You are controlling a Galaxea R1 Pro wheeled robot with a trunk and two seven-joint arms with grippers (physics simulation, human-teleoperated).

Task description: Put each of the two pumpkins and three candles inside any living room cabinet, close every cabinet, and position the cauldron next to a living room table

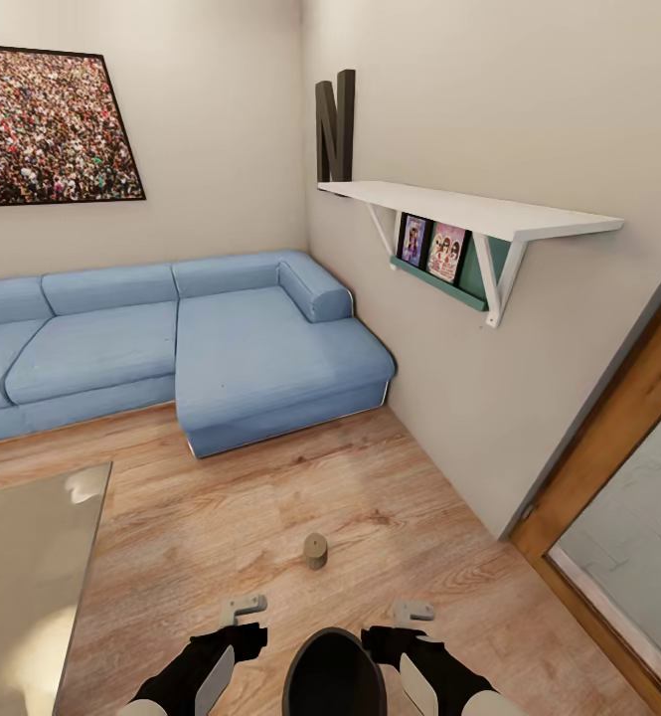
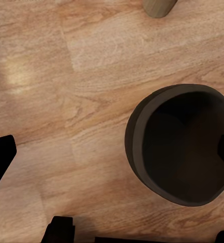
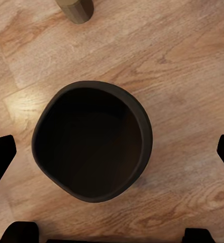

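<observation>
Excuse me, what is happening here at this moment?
A two-armed robot stands in a living room over the black cauldron on the wooden floor. Its left end effector and right end effector hover open on either side of it, holding nothing. One candle stands just ahead; the table is to the left.

The wooden floor (image 1: 390, 497) carries the cauldron (image 1: 335, 673), one candle (image 1: 315, 550) and the sofa (image 1: 171, 338).

Wrist views straight down, cauldron (image 3: 91, 142) shared.

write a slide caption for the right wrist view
Open right pincer hovering over the black cauldron on the wood floor, one candle nearby.
</observation>
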